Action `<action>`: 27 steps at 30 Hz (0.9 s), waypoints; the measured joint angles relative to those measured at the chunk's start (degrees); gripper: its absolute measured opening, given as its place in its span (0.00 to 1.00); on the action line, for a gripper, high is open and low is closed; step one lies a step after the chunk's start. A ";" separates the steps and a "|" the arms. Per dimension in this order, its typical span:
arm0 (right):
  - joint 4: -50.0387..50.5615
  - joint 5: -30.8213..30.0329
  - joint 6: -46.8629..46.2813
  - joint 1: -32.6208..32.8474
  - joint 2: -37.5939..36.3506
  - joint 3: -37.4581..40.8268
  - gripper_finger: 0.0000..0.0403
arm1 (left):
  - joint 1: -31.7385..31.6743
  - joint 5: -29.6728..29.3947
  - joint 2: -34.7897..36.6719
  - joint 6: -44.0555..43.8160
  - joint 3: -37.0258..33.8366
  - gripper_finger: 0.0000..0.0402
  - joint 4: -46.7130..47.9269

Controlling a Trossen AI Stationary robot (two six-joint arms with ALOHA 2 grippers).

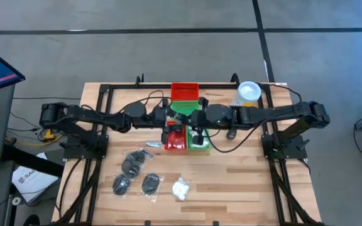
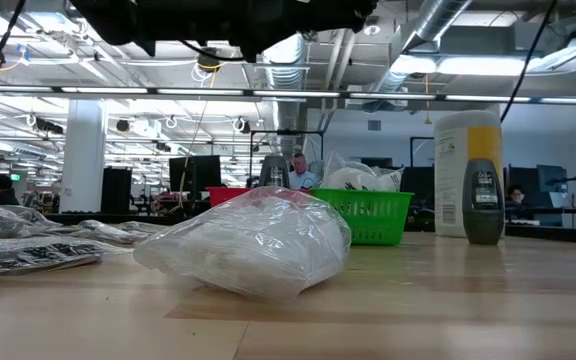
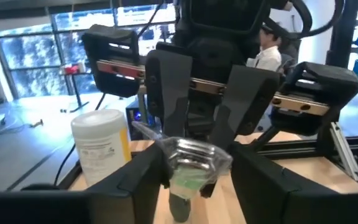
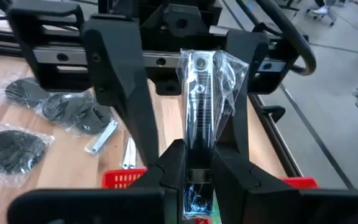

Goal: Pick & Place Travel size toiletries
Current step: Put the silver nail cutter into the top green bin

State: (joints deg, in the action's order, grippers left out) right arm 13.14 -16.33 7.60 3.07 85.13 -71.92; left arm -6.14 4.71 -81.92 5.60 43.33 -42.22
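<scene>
The right claw (image 4: 197,165) is holding a clear packet with a dark item (image 4: 202,93) between narrow fingers, roughly level, above the red tray (image 1: 175,139) and green tray (image 1: 199,142) near the bench's middle. The left claw (image 3: 191,171) is meeting it head-on, fingers standing wide either side of that packet's crinkled end (image 3: 191,163); they are not yet gripping it.

Judgement: a hand-over or two-claw sorting step is in progress over the trays. The next move calls for one claw taking firm hold before the other lets go, then lowering the packet into a tray.

Outward, packets of dark discs (image 1: 132,167) and a white puffy packet (image 1: 180,188) are lying toward the bench's (image 1: 250,182) near edge, not yet placed. A white canister with a yellow band (image 1: 246,94) is standing near the far right corner.
</scene>
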 joint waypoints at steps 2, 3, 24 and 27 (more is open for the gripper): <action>0.38 0.42 -0.17 -0.41 -0.03 0.00 0.11 | -0.47 0.92 -0.25 0.59 -0.07 0.35 -0.37; 0.62 0.70 -0.37 -0.52 -0.03 0.00 0.11 | -0.73 1.11 -0.27 0.67 -0.07 0.33 -0.35; 3.93 1.65 -1.14 -0.52 -0.40 -0.24 0.11 | -2.17 6.27 -0.32 -0.38 -0.05 0.33 -0.36; 4.36 1.70 -1.01 -0.46 -0.40 -0.20 0.11 | -2.15 6.26 -0.24 -0.49 -0.04 0.36 0.49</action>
State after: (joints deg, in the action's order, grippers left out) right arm 17.50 -14.63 6.59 2.61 84.73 -72.12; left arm -8.29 10.98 -82.16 5.11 43.29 -41.72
